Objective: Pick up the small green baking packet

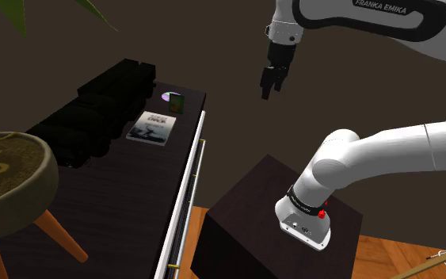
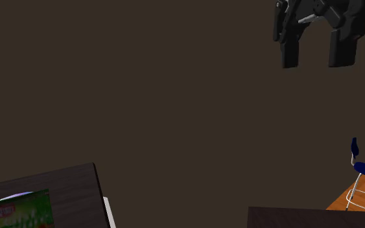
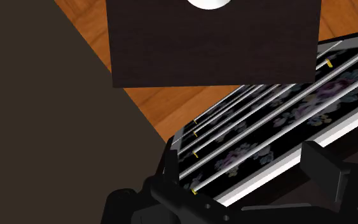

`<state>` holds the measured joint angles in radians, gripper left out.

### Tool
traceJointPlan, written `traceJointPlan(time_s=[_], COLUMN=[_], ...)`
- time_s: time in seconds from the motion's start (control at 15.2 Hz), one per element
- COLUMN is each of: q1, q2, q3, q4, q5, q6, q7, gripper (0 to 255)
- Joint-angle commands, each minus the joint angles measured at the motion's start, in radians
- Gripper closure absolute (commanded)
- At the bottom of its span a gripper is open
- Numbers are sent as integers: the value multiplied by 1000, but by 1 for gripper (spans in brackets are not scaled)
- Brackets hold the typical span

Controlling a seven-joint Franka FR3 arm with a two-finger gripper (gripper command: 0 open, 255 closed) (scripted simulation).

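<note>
A white Franka arm is being shown rising from its dark box stand (image 1: 245, 208) (image 3: 212, 57), and the black gripper (image 1: 268, 89) (image 2: 316, 63) is being held in mid-air before a plain dark wall (image 2: 142, 84). Its two fingers (image 2: 290, 57) are being kept well apart, with nothing between them. The small green packet (image 1: 177, 102) (image 2: 20, 210) is being carried by a long dark cabinet top (image 1: 114, 202) (image 2: 70, 184), close to that top's far corner on the drawer-side edge. The packet is standing upright, so its long axis is running vertically, and its printed face is being turned towards the shoulder camera. A pale disc (image 1: 166, 97) (image 2: 13, 196) is lying just behind it, nearer the far end. A light-covered book (image 1: 151, 127) is lying flat just beside it, further from the far corner. Black boxes (image 1: 94, 111) are being lined along the back edge. The gripper is being kept well apart from the packet, out past the drawer-side edge and above it. In the wrist view, flower-patterned drawer fronts (image 3: 279, 121) and a wooden floor (image 3: 165, 108) are being seen below the hand.
</note>
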<state>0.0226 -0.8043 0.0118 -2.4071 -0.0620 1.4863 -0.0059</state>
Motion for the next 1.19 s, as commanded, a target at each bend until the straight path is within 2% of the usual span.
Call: traceJointPlan(time_s=[0.0,0.53,1.12], q1=[0,35,78], q2=[0,272,605], q3=[0,-83,-139], q4=[0,80,274], q5=[0,-20,28], q6=[0,229,400], q7=[0,-180,-390], gripper=[0,0,0])
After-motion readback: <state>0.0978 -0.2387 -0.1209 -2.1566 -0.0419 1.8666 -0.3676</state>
